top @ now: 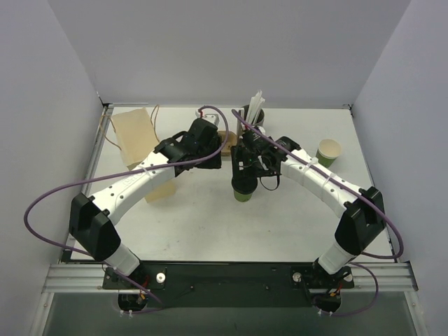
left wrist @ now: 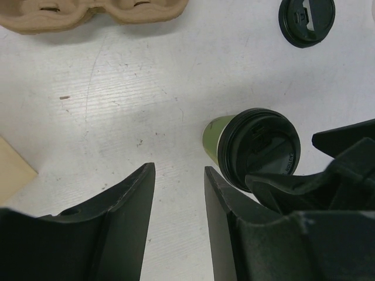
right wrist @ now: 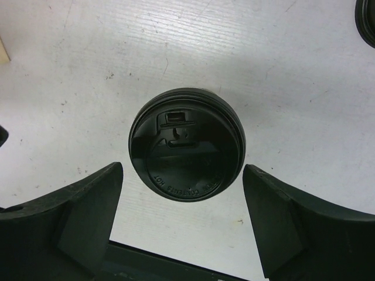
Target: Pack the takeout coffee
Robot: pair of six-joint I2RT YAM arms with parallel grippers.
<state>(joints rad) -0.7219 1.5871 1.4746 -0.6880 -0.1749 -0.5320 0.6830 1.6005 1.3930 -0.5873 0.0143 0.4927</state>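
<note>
Overhead camera is looking down on the whole surface [top: 210,231]; both wrist cameras are peering closely at the same lidded green cup [right wrist: 186,151].

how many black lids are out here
2. One lid caps the green cup mid-table; a loose lid lies flat on the table, apart from it. The arms may hide others.

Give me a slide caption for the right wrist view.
Jaws of the right gripper stand open either side of the black lid, seen from above against the white table.
</note>
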